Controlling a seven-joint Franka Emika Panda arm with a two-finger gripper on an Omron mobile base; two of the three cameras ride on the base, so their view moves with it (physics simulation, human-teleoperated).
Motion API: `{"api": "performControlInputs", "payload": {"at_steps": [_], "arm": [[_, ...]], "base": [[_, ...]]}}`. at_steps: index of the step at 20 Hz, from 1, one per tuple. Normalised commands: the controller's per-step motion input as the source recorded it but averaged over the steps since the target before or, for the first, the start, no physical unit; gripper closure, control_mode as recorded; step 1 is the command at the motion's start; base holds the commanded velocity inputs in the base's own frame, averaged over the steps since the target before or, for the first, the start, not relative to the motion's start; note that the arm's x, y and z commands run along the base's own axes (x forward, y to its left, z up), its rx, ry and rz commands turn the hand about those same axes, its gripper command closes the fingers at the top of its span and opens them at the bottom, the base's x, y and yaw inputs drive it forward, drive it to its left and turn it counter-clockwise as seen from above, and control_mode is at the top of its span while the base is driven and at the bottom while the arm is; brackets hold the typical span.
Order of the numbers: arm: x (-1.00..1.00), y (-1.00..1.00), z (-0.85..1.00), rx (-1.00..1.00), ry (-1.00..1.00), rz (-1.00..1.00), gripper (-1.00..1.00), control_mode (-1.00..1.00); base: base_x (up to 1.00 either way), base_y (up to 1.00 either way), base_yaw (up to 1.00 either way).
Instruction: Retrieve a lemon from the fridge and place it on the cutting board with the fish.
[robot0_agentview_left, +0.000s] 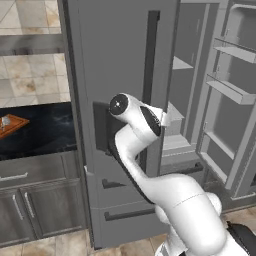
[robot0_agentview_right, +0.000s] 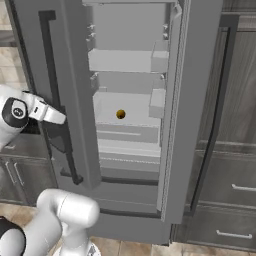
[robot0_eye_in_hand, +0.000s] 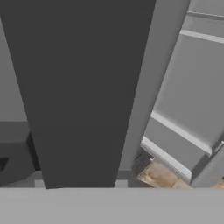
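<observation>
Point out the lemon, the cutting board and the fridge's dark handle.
lemon (robot0_agentview_right: 120, 114): right base view, its centre.
cutting board (robot0_agentview_left: 14, 125): left base view, its wooden top.
fridge handle (robot0_agentview_right: 55, 95): right base view, mid-length of the bar.

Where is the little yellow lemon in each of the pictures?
Left base view: I can't find it; the partly open left fridge door and the arm stand in front of the shelves.
Right base view: the lemon sits on a pale middle shelf inside the open fridge.
Hand view: not seen here.
Shared landmark: the fridge's pale shelves.
</observation>
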Motion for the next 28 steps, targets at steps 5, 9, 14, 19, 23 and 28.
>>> {"api": "performControlInputs", "payload": {"at_steps": [5, 9, 14, 19, 23, 28], "arm": [[-0.97, 0.52, -0.05, 0.0, 0.15, -0.26, 1.0, -1.0], [-0.65, 0.55, -0.12, -0.01, 0.01, -0.14, 1.0, -1.0], [0.0, 0.45, 0.0, 0.0, 0.0, -0.12, -1.0, -1.0], [0.0, 0.25, 0.0, 0.0, 0.02, -0.08, -1.0, -1.0], [0.0, 0.06, -0.04, -0.01, 0.03, 0.0, -1.0, -1.0], [-0.13, 0.22, -0.02, -0.03, 0.06, 0.0, -1.0, -1.0]], "base": [[0.0, 0.0, 0.0], [0.0, 0.0, 0.0], [0.0, 0.0, 0.0], [0.0, 0.0, 0.0], [0.0, 0.0, 0.0], [0.0, 0.0, 0.0]]}}
